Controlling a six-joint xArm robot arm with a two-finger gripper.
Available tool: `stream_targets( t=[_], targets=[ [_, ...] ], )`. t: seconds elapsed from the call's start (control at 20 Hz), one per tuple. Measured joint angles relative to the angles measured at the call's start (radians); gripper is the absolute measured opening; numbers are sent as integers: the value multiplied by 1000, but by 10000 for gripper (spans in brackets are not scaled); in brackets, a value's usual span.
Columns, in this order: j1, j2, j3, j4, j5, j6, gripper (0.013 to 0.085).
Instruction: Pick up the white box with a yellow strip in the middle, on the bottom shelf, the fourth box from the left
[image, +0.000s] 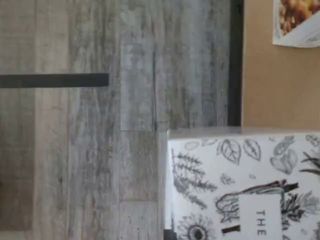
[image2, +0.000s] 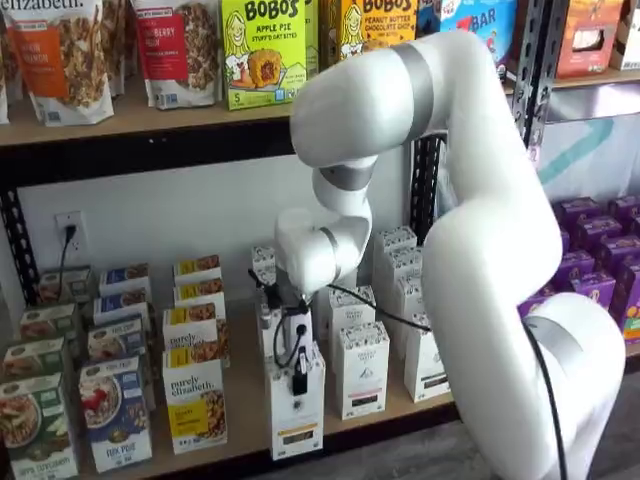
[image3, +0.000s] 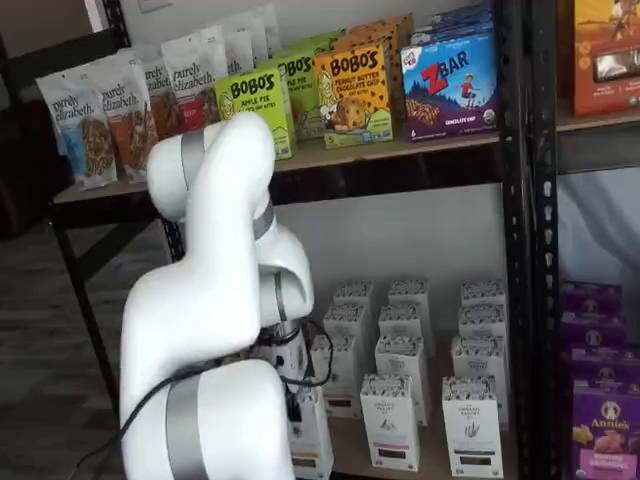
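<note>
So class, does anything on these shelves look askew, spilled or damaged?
Nothing stands out: the white box hangs upright and its neighbours stand upright on the bottom shelf, none spilled or crushed. The gripper holds that box.

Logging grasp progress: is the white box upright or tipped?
Upright: the white box hangs from the gripper, out past the bottom shelf's edge.

White wall w/ outlet, grey plank floor

1. We see the white arm bent sharply at its elbow, forearm reaching down toward our left in a shelf view.
2. Its gripper hangs downward; finger spacing we cannot judge.
</note>
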Motion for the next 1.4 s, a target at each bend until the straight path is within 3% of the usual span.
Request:
stream_targets(
  t=[0.35,0.6,0.95,1.4],
  targets=[
    [13,-109,125,6,-30,7,490],
    [20,-248,241,-30,-16,48,490],
    [34,-384,334,-83,41,110,490],
    [23,-534,435,-88,87,104,490]
  ],
)
